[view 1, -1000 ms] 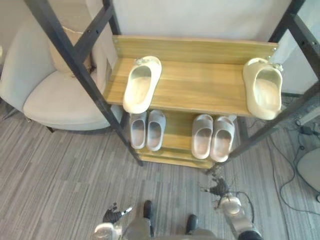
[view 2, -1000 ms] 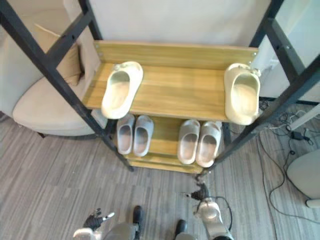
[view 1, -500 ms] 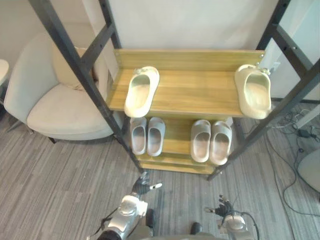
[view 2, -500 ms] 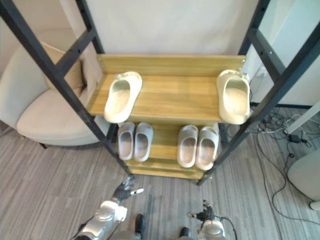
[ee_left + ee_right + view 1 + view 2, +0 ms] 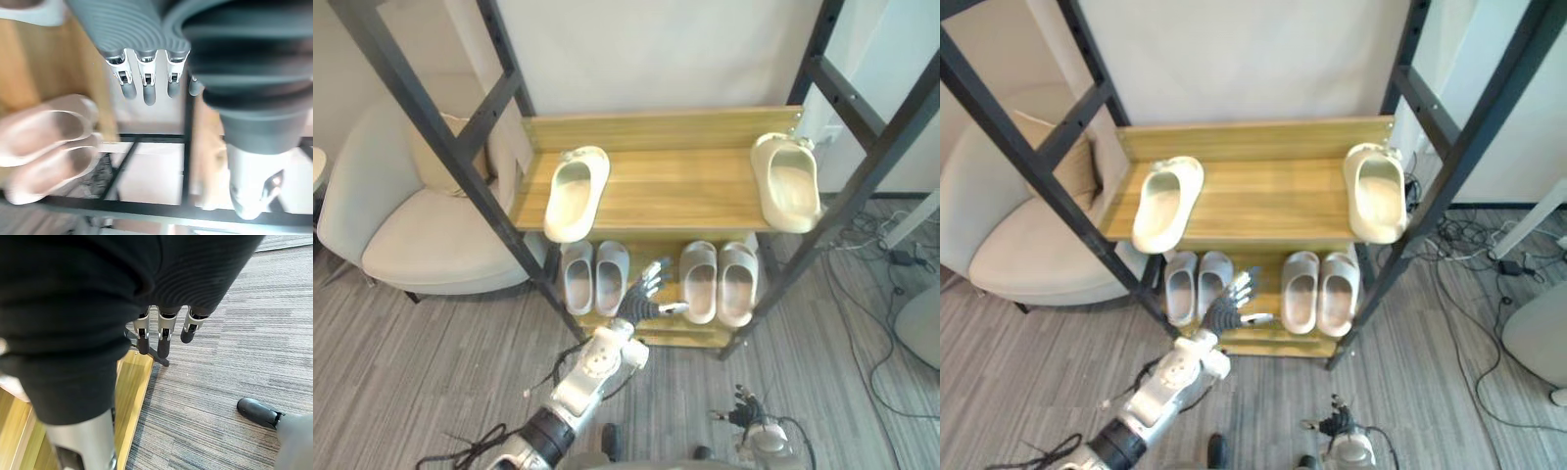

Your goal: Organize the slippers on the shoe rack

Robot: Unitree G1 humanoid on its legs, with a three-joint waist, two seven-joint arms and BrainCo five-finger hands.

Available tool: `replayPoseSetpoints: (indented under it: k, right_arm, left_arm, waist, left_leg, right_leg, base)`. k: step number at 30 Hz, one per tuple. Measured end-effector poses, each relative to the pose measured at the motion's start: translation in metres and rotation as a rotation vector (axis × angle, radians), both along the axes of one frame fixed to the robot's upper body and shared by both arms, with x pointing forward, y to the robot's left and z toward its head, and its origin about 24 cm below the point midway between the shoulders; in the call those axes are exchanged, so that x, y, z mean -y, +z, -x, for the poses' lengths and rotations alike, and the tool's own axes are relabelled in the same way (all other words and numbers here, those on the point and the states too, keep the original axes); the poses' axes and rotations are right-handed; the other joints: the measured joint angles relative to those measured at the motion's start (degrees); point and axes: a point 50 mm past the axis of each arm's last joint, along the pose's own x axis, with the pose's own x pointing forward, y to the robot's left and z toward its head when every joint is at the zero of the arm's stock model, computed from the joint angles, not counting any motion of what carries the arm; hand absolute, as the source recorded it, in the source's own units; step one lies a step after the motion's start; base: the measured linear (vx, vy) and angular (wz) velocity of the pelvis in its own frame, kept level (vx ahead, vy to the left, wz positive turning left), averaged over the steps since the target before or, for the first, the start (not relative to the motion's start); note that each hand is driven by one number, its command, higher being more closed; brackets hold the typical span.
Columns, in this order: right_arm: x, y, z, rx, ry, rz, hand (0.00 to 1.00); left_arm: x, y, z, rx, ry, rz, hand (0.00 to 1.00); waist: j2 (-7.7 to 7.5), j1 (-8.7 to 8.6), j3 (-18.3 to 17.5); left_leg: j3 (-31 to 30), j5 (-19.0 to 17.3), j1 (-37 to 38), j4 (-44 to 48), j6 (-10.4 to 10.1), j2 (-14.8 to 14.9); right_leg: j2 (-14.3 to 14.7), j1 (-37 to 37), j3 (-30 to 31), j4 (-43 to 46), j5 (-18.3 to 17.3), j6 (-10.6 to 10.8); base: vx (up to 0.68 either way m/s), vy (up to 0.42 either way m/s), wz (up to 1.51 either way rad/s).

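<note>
Bottom edge, right of centre: right robot hand (image 5: 747,419) low over the floor (image 5: 411,372), fingers loose and apart, holding nothing.

Centre of frame: left robot hand (image 5: 641,296) raised in front of the lower shelf (image 5: 690,338), fingers spread, empty, level with the gap between the two pairs.

Lower shelf: left grey pair (image 5: 594,277) and right grey pair (image 5: 718,282), each side by side.

Upper shelf (image 5: 675,186): left cream slipper (image 5: 576,193) at left end, slightly angled. Right cream slipper (image 5: 787,182) at right end, well apart from it.

Left of frame: armchair (image 5: 421,245) beside the rack.
</note>
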Motion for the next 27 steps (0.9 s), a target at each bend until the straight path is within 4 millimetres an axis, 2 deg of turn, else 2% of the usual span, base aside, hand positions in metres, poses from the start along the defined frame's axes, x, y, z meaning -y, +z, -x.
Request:
replayPoseSetpoints:
  k: [1, 3, 4, 6, 10, 14, 19, 20, 22, 27]
  right_arm:
    - [0.0, 0.0, 0.0, -0.001, 0.003, 0.0, 0.0]
    - [-0.004, 0.0, -0.001, -0.003, 0.026, 0.001, 0.0]
    - [-0.004, 0.0, -0.001, -0.002, 0.027, 0.002, 0.0]
    - [-0.004, 0.0, -0.002, 0.0, 0.03, 0.003, 0.0]
    - [-0.003, 0.001, -0.003, 0.004, 0.031, 0.006, 0.0]
    - [0.001, 0.003, -0.007, 0.011, 0.035, 0.016, 0.0]
    - [0.002, 0.004, -0.01, 0.019, 0.037, 0.019, 0.0]
    - [0.002, 0.004, -0.01, 0.019, 0.038, 0.019, 0.0]
    - [0.003, 0.004, -0.01, 0.02, 0.032, 0.015, 0.0]
    - [0.003, 0.004, -0.009, 0.017, 0.024, 0.01, 0.0]
  left_arm:
    - [0.0, 0.003, -0.001, 0.011, -0.002, 0.003, 0.0]
    - [0.001, 0.028, -0.008, 0.114, 0.0, 0.032, 0.0]
    - [0.001, 0.03, -0.008, 0.126, 0.0, 0.036, 0.0]
    - [-0.001, 0.051, -0.014, 0.204, 0.027, 0.073, 0.0]
    - [-0.014, 0.069, -0.027, 0.272, 0.094, 0.076, 0.0]
    - [-0.042, 0.089, -0.043, 0.352, 0.203, 0.054, 0.0]
    - [-0.093, 0.124, -0.066, 0.47, 0.388, -0.007, 0.0]
    - [-0.098, 0.126, -0.068, 0.477, 0.405, -0.016, 0.0]
    - [-0.121, 0.137, -0.078, 0.504, 0.482, -0.065, 0.0]
    - [-0.156, 0.158, -0.092, 0.539, 0.589, -0.164, 0.0]
  waist:
    - [-0.01, -0.01, -0.01]
    - [-0.13, -0.07, -0.21]
    - [-0.12, -0.07, -0.21]
    - [-0.14, -0.11, -0.22]
    - [-0.14, -0.43, -0.22]
    - [-0.17, -0.84, -0.21]
    - [-0.19, -0.83, -0.19]
    - [-0.19, -0.79, -0.19]
    - [-0.2, -0.65, -0.18]
    - [-0.22, -0.79, -0.16]
  left_leg:
    - [0.01, -0.01, 0.0, 0.0, 0.0, 0.0]
    - [0.18, -0.1, 0.0, 0.01, 0.0, 0.02]
    - [0.21, -0.11, 0.0, 0.01, 0.01, 0.01]
    - [0.39, -0.23, 0.0, 0.01, 0.05, -0.02]
    - [0.74, -0.32, 0.03, 0.02, 0.03, -0.01]
    - [0.95, -0.34, 0.05, 0.02, 0.04, 0.01]
    - [1.31, -0.36, 0.03, 0.02, 0.05, 0.08]
    - [1.4, -0.39, 0.02, 0.02, 0.05, 0.08]
    - [1.99, -0.43, -0.21, 0.02, 0.05, 0.13]
    - [2.66, -0.59, -0.6, 0.03, 0.14, 0.09]
  right_leg:
    - [0.0, 0.0, 0.02, 0.0, 0.0, 0.0]
    - [0.02, -0.02, 0.17, -0.12, 0.25, 0.38]
    - [0.02, -0.02, 0.18, -0.14, 0.25, 0.38]
    - [0.0, 0.02, 0.2, -0.43, 0.42, 0.42]
    - [0.03, 0.07, 0.29, -0.7, 0.74, 0.43]
    - [0.01, -0.02, 0.35, -0.71, 0.83, 0.4]
    - [0.01, -0.25, 0.57, -1.08, 1.06, 0.35]
    - [0.01, -0.31, 0.67, -1.1, 1.07, 0.35]
    - [-0.02, -0.8, 1.01, -1.11, 1.15, 0.33]
    - [-0.09, -1.64, 1.69, -1.07, 1.35, 0.33]
  base:
    - [0.0, 0.0, 0.0]
    - [0.0, 0.0, 0.0]
    - [0.0, 0.0, 0.0]
    - [0.01, -0.009, -0.03]
    - [0.01, -0.007, -0.03]
    - [0.0, -0.004, -0.02]
    - [-0.03, -0.003, -0.04]
    - [-0.03, 0.0, -0.09]
    - [-0.02, 0.002, -0.12]
    - [0.0, 0.001, -0.09]
